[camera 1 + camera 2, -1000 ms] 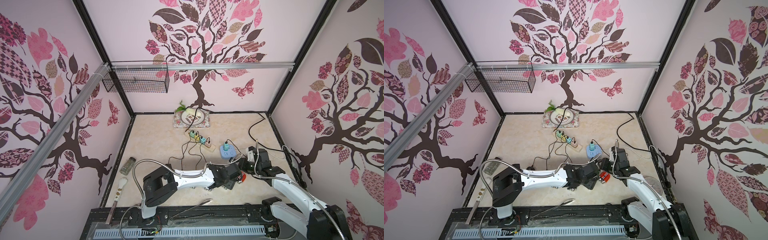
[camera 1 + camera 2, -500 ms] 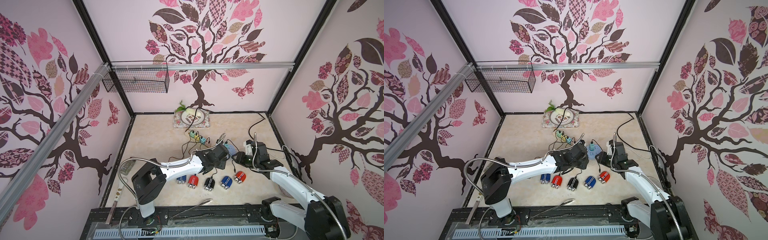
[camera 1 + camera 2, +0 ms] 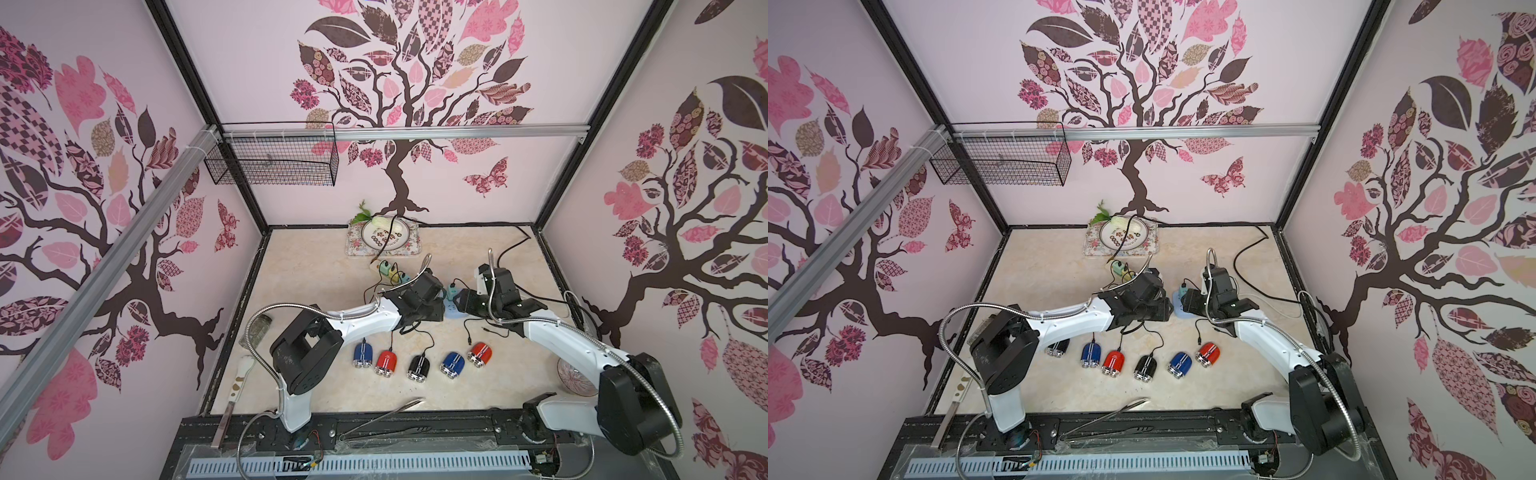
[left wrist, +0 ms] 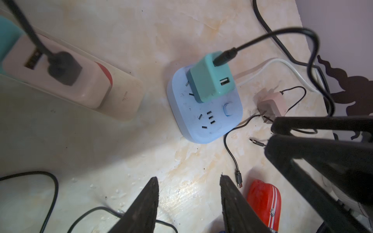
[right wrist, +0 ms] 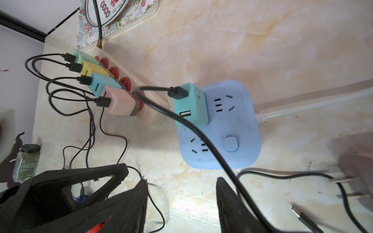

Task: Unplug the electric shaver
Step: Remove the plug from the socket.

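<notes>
Left end effector (image 4: 188, 178) and right end effector (image 5: 181, 180) are spread, empty, near the teal charger (image 4: 211, 78) plugged into the blue socket block (image 4: 201, 126). If you pull unbraced, the block may lift too.

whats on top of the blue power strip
A teal charger is plugged into the blue power strip, with a black cable in one USB port. A button and empty sockets show beside it. The socket under the charger is covered.

Six shavers (image 3: 1057, 348) (image 3: 1091, 354) (image 3: 1113, 362) (image 3: 1145, 368) (image 3: 1180, 364) (image 3: 1207, 354), six charging adapters (image 5: 80, 56) (image 5: 90, 69) (image 5: 103, 83) (image 5: 119, 102) (image 5: 191, 105) (image 4: 272, 105), two power strips (image 5: 232, 125) (image 5: 157, 119).
</notes>
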